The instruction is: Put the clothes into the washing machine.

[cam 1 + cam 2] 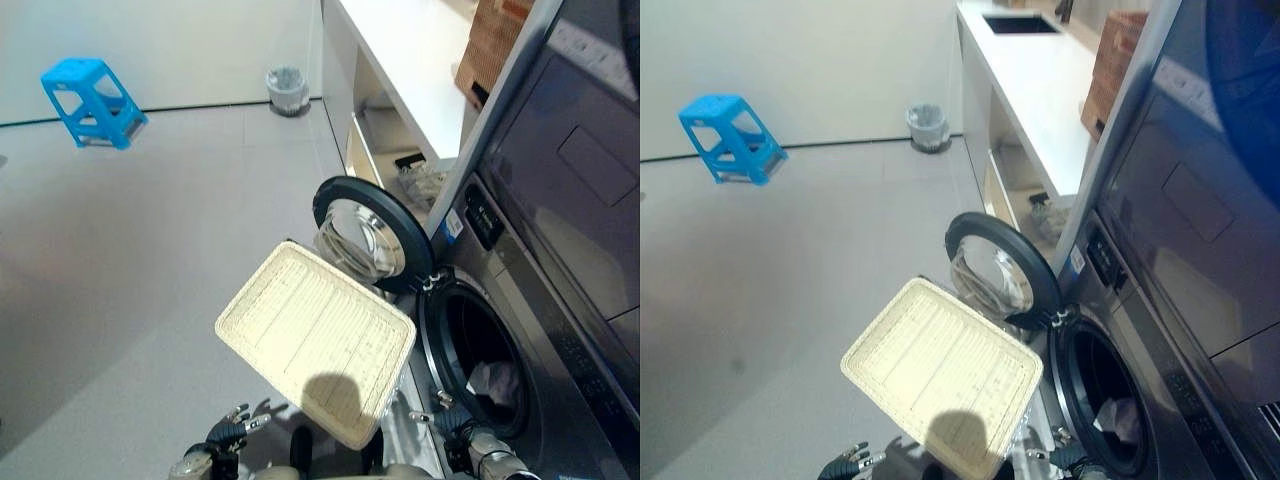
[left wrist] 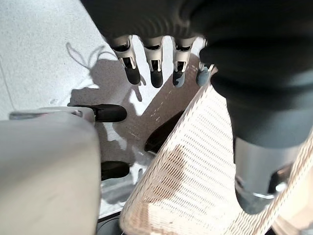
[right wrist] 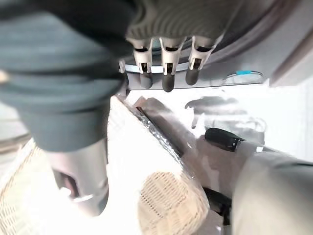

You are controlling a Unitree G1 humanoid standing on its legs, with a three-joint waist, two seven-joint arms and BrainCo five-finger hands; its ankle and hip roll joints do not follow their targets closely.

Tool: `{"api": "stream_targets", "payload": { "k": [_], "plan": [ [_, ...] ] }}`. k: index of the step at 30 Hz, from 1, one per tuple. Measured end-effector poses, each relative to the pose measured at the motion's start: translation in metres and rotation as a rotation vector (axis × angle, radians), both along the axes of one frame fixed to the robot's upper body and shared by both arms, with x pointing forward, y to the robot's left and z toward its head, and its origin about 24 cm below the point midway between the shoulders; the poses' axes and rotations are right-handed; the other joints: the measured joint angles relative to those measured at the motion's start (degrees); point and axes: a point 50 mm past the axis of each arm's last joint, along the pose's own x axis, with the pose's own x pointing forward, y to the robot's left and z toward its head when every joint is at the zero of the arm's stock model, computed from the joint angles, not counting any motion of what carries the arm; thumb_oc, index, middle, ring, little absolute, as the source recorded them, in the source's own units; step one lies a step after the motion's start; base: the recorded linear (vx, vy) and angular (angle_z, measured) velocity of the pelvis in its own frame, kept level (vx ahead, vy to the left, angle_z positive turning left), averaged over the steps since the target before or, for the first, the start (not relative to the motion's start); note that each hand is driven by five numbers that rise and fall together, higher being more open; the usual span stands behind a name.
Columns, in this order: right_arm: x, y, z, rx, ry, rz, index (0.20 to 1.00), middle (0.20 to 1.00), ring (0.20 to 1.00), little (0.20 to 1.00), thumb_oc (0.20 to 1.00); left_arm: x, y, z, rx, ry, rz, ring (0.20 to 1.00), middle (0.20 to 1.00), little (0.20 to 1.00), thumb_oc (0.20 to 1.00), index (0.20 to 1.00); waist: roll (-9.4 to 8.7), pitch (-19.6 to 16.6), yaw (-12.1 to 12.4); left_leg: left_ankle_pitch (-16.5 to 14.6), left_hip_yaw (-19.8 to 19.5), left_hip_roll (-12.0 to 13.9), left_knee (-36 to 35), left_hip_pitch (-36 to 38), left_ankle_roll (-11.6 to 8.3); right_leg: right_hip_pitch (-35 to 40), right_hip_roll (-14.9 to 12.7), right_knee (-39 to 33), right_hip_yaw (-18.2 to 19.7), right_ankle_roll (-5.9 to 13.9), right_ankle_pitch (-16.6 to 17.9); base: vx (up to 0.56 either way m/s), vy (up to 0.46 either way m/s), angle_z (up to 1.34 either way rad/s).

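Both hands hang relaxed and hold nothing: left hand (image 1: pixel 226 436) near-left of the tipped basket (image 1: pixel 315 340), right hand (image 1: pixel 455 420) just before the washing machine (image 1: pixel 480 355) opening. Clothes (image 1: pixel 497 383) already lie inside the drum, nearest the right hand.

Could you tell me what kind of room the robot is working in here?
Probably a home laundry or utility room: a front-loading washing machine with its round door swung open, a white counter with a sink beside it, and a cream laundry basket in front.
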Motion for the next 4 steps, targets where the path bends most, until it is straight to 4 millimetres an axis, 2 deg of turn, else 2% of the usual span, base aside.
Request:
{"api": "stream_targets", "payload": {
  "k": [4],
  "plan": [
    [-0.02, 0.007, -0.01, 0.038, 0.105, 0.001, 1.0, 1.0, 1.0, 1.0, 1.0, -0.015, -0.004, -0.006, -0.015, 0.053, 0.012, 1.0, 1.0, 1.0, 1.0, 1.0, -0.64, -2.9, 0.0, -0.6, -0.2, 0.8, 0.0, 1.5, -0.25, 1.6, 0.8, 0.0, 0.0, -0.67, -0.6, 0.03, -0.053, 0.02]
  ]
}}
